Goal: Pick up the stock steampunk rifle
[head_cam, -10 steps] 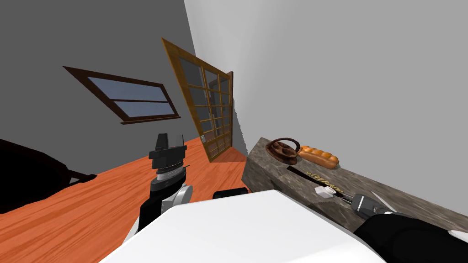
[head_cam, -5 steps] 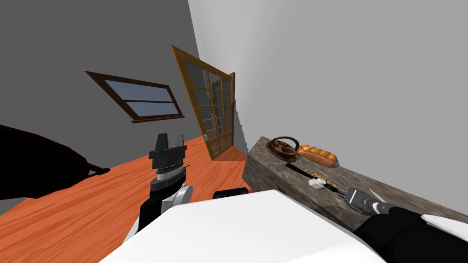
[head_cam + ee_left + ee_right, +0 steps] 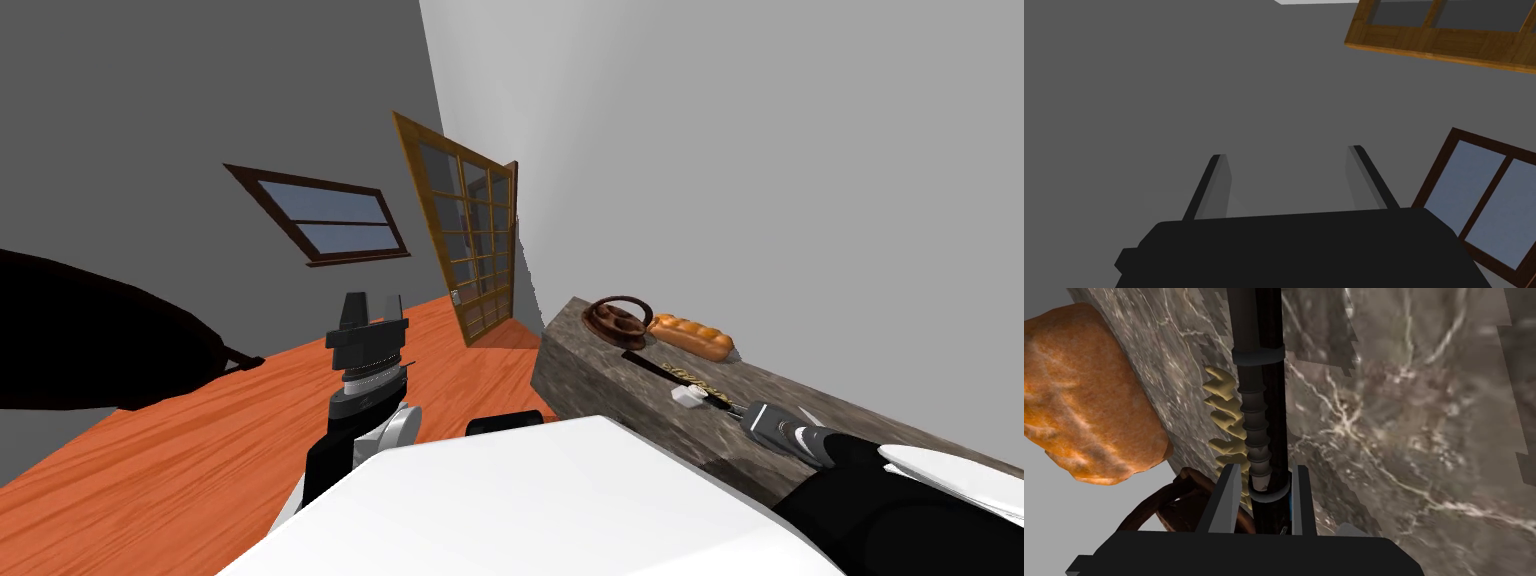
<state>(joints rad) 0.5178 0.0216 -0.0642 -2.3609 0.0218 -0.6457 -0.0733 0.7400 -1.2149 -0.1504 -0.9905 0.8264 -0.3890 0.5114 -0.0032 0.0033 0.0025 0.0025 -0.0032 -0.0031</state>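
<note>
1. The steampunk rifle (image 3: 1259, 413) lies lengthwise on the marble counter (image 3: 1399, 438), between the counter's front edge and the wall. My right gripper (image 3: 1266, 470) is at its near end.
2. Right hand state: the fingers are narrow and clamped on the rifle's black tube, one pad pressing each side. Grip looks centred.
3. Step, as I judge it: the grasp is made and the lift is not yet done. I can't tell if the rifle is clear of the stone.
4. Next move calls for a straight raise with the grip kept tight. The piece is long and held near one end, so the far end may sag or swivel.
5. Rifle look: a slim black barrel, a dark grey ribbed section like a coarse screw, and a ring collar above it. A tan saw-toothed strip runs alongside and looks like brass.
6. Counter: grey-brown stone with white veins, flat top, blocky slab.
7. A bread loaf (image 3: 1084, 398) sits near the rifle's far end, apart from it. It is orange-brown with a lumpy crust.
8. A brown ring-shaped object (image 3: 618, 320) sits just beside the loaf. It has spokes like a wheel, and I can't tell the material.
9. Left gripper (image 3: 1287, 153): fingers spread wide and holding nothing, raised over the orange wood floor (image 3: 200, 430), well apart from the counter.
</note>
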